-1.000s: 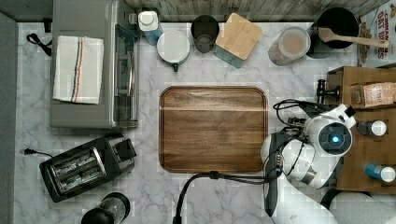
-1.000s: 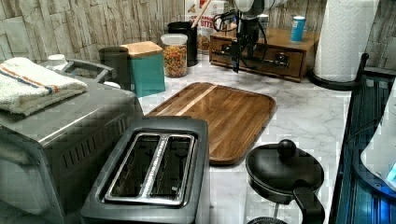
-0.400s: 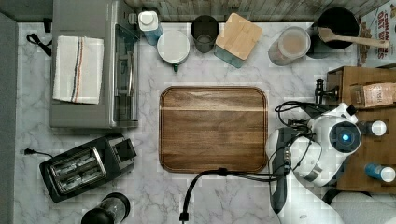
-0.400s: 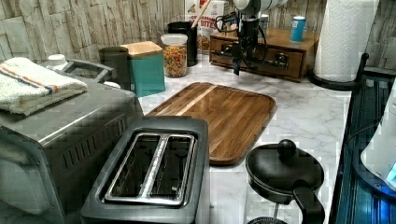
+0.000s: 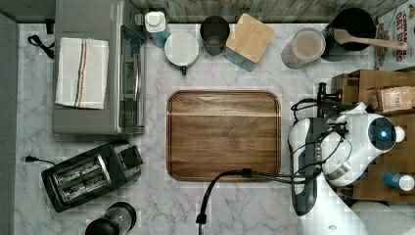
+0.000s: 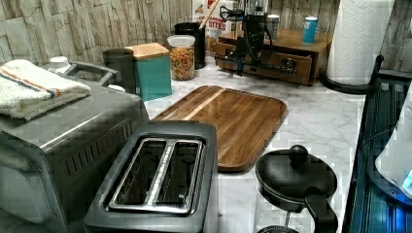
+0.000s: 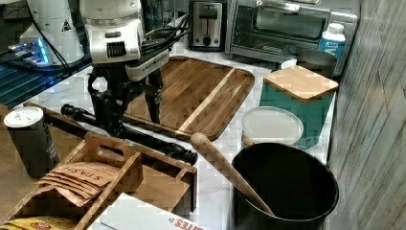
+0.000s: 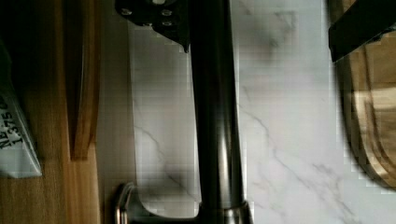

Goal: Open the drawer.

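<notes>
Slid out a little toward the top view's left since a second ago: the drawer (image 6: 278, 59), its black bar handle (image 7: 129, 133) now further from the wooden cabinet (image 6: 291, 39). Shifted meanwhile toward the top view's right: the arm's wrist, above the cabinet. Gripper (image 7: 135, 123) pointing down, fingers (image 7: 154, 103) spread apart and straddling the handle, one on either side of the bar. Drawer partly open at the counter's (image 5: 293, 205) right edge in the top view, just beside the cutting board (image 5: 222, 134).
</notes>
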You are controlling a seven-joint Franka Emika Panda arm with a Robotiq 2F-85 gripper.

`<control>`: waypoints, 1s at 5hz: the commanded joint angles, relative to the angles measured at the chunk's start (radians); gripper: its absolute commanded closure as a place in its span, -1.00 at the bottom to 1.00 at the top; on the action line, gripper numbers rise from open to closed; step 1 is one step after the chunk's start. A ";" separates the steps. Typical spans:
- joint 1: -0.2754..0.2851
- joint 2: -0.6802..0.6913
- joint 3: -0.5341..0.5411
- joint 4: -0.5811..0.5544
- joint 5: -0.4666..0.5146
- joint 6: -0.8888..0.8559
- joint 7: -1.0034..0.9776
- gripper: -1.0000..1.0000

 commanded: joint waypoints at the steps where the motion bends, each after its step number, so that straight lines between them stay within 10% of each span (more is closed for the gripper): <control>1: 0.260 -0.126 0.104 -0.215 -0.050 0.198 0.305 -1.00; 5: 0.388 -0.182 0.207 -0.240 -0.056 0.134 0.461 -1.00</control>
